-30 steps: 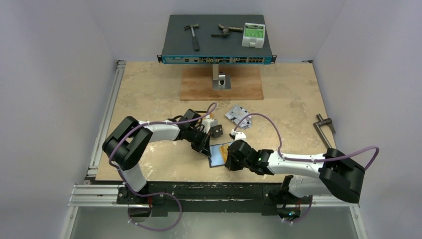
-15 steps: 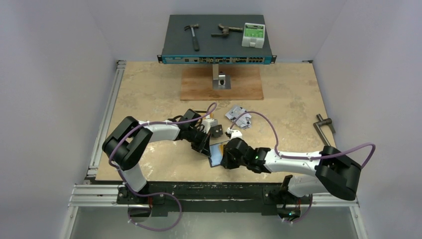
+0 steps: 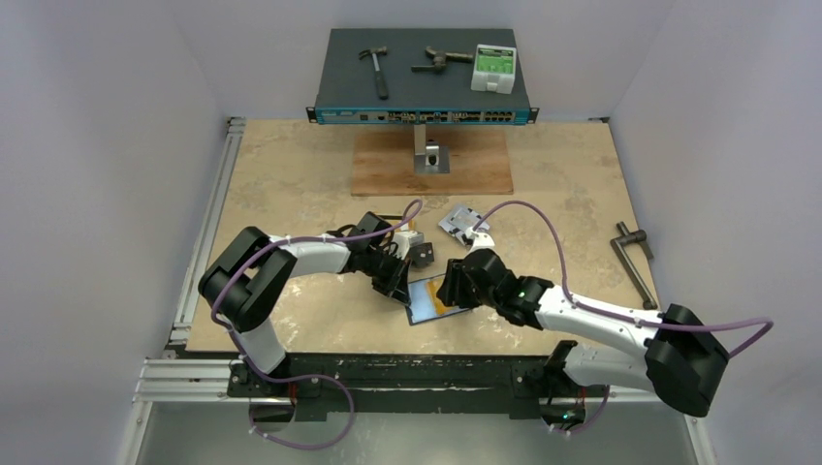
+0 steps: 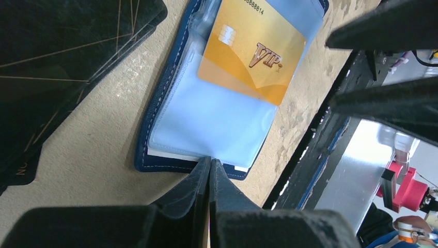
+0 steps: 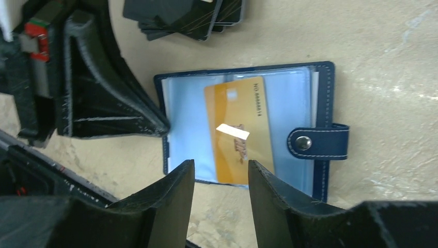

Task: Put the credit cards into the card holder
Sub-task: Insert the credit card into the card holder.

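It was a robotics lab: white booth walls (image 3: 97,145), aluminium rail (image 3: 208,232) at nine o'clock, network switch (image 3: 424,114) at twelve.

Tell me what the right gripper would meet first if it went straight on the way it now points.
Most likely the gold card, lying on the open card holder. The right gripper points down at it with its jaws open. How far above the card it hangs is unclear.
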### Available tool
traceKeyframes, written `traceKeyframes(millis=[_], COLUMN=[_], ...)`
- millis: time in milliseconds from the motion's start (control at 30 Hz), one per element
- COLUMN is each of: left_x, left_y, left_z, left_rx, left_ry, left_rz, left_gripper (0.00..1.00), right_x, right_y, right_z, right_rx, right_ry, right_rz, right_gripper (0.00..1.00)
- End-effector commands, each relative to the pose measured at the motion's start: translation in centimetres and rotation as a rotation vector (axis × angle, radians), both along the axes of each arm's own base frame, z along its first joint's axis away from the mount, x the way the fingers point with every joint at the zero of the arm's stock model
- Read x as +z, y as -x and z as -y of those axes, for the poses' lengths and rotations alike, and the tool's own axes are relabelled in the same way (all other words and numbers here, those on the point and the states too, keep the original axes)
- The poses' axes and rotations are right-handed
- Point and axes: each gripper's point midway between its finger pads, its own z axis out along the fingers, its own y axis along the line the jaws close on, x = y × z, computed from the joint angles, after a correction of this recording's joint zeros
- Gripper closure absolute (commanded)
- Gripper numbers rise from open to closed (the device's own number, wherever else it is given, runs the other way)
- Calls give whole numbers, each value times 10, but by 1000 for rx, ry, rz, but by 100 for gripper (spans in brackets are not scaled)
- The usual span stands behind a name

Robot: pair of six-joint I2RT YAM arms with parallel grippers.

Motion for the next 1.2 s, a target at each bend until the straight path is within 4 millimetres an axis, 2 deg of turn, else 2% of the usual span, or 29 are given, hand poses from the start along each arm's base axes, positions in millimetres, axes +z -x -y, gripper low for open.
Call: traceKeyframes(millis=[0, 500, 967, 1167], left_x=[5, 6, 7, 7], left_y=[-4, -3, -3, -3], left_z=[-2, -2, -1, -1], left_rx=[-10, -9, -8, -9], left_ry=[3, 3, 6, 6], left_rz=[51, 50, 48, 46], left_gripper=[100, 100, 100, 100], right_x=[-1, -32, -26, -6], right_y=[-12, 1, -2, -7], right_z=[5, 10, -4, 7], right_rx=[-6, 7, 27, 3], right_ry=[21, 37, 5, 41], right_rz=[15, -63, -60, -22], right_gripper=[56, 57, 62, 54])
